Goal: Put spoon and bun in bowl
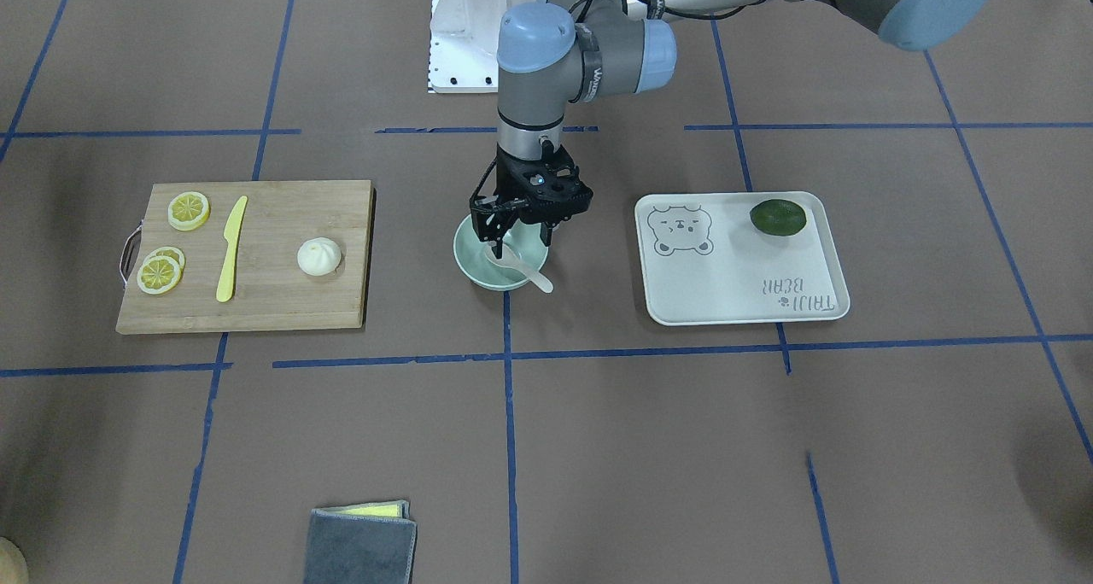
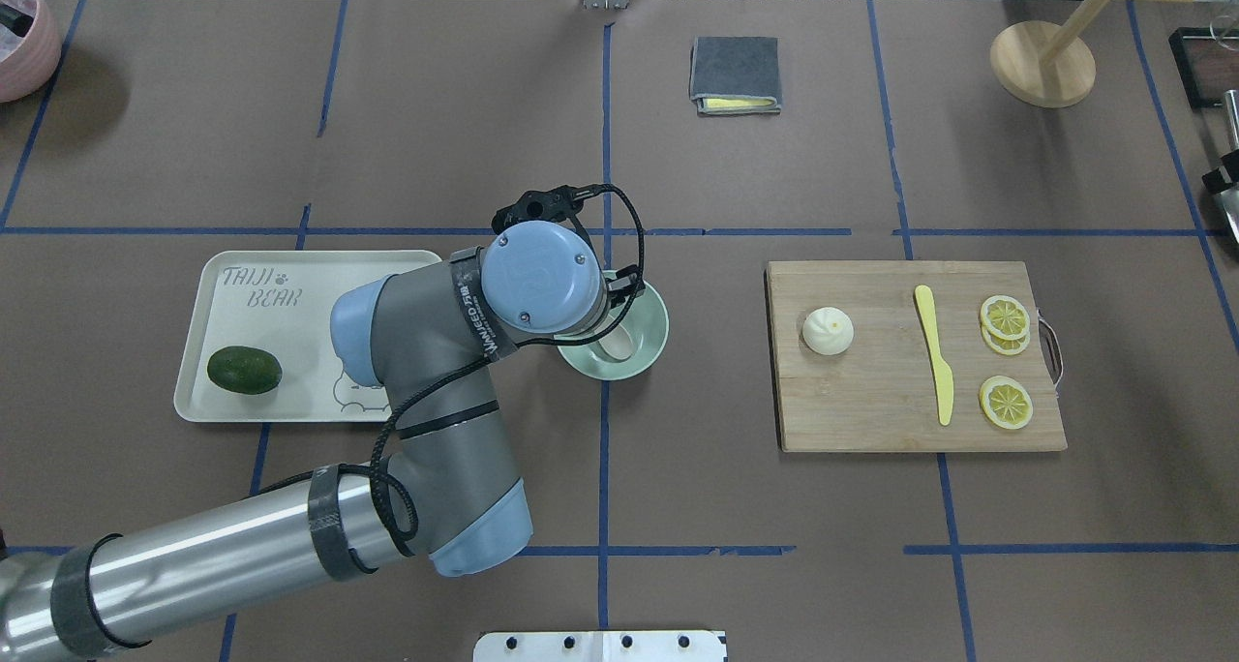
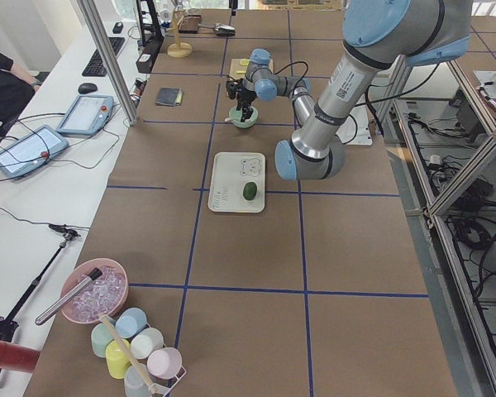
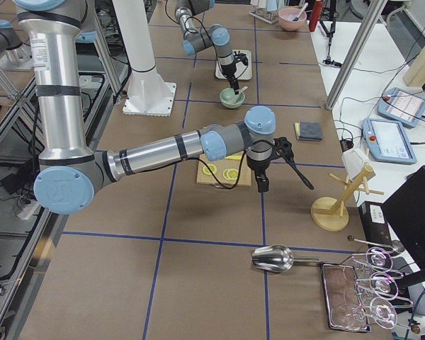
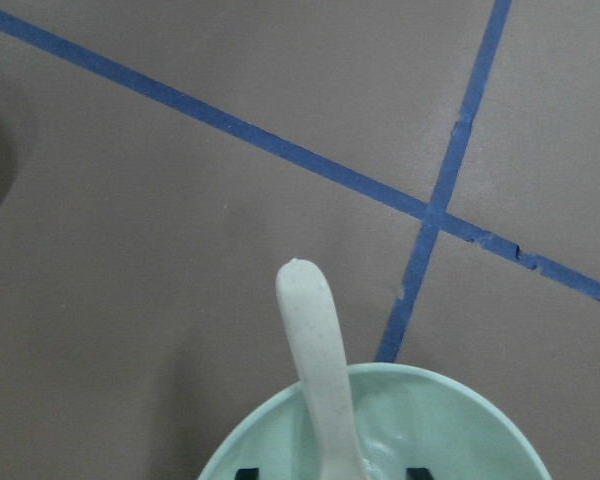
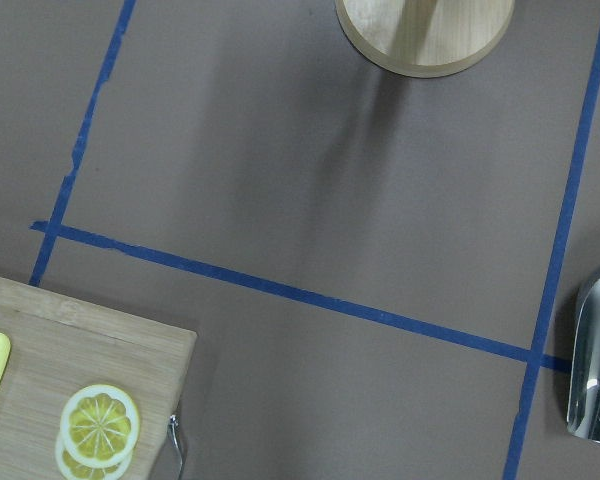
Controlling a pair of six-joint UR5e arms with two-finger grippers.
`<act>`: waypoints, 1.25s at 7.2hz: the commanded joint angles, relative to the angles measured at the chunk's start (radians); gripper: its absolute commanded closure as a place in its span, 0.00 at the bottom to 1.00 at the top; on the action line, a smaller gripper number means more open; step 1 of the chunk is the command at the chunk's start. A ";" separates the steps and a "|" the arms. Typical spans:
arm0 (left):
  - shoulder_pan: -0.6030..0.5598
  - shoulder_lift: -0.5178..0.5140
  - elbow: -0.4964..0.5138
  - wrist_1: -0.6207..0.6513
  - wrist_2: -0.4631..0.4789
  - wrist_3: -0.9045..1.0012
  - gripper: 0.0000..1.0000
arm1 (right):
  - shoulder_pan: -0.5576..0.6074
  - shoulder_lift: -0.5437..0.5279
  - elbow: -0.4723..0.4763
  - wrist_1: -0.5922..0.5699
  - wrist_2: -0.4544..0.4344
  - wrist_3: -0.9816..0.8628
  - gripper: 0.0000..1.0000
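The mint-green bowl [image 1: 475,270] stands at the table's middle, also seen from overhead [image 2: 650,341]. The off-white spoon [image 1: 529,273] lies in it, scoop inside and handle leaning out over the rim; the left wrist view shows it [image 5: 315,350] over the bowl [image 5: 460,430]. My left gripper [image 1: 521,248] hangs over the bowl, open, its fingers either side of the spoon without touching it. The white bun [image 1: 318,256] sits on the cutting board [image 1: 265,311], also seen from overhead [image 2: 828,331]. My right gripper [image 4: 261,185] hovers beyond the board's outer end; I cannot tell whether it is open or shut.
The board also holds a yellow knife [image 1: 230,248] and lemon slices [image 1: 160,272]. A white tray [image 1: 726,285] with a dark green fruit [image 1: 777,217] lies on the bowl's other side. A folded grey cloth [image 2: 735,74], a wooden stand [image 2: 1042,64] and a metal scoop [image 4: 273,258] are further off.
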 commanded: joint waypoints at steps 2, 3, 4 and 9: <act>-0.151 0.143 -0.261 0.155 -0.135 0.570 0.00 | -0.006 0.007 0.046 0.012 0.025 0.006 0.00; -0.223 0.197 -0.315 0.161 -0.143 0.737 0.00 | -0.046 0.013 0.057 0.071 0.029 0.006 0.00; -0.299 0.288 -0.373 0.161 -0.151 0.889 0.00 | -0.108 0.034 0.058 0.137 0.024 0.024 0.00; -0.992 0.559 -0.088 0.160 -0.614 1.845 0.00 | -0.273 0.150 0.115 0.130 -0.051 0.339 0.00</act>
